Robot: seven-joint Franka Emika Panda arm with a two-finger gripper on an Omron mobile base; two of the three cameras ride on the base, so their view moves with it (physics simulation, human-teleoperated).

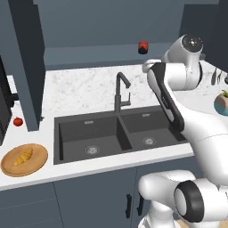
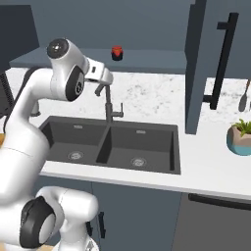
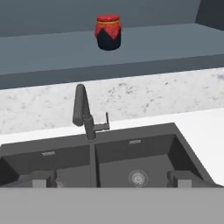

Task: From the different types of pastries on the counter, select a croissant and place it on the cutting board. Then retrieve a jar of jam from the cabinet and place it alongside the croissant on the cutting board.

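Croissant [image 1: 23, 156] left base view; jar of jam [image 3: 108, 32] hand view

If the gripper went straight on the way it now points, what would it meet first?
Most likely the faucet behind the double sink, or the speckled wall behind it; depth is unclear. The open gripper points below the jar of jam on its shelf.
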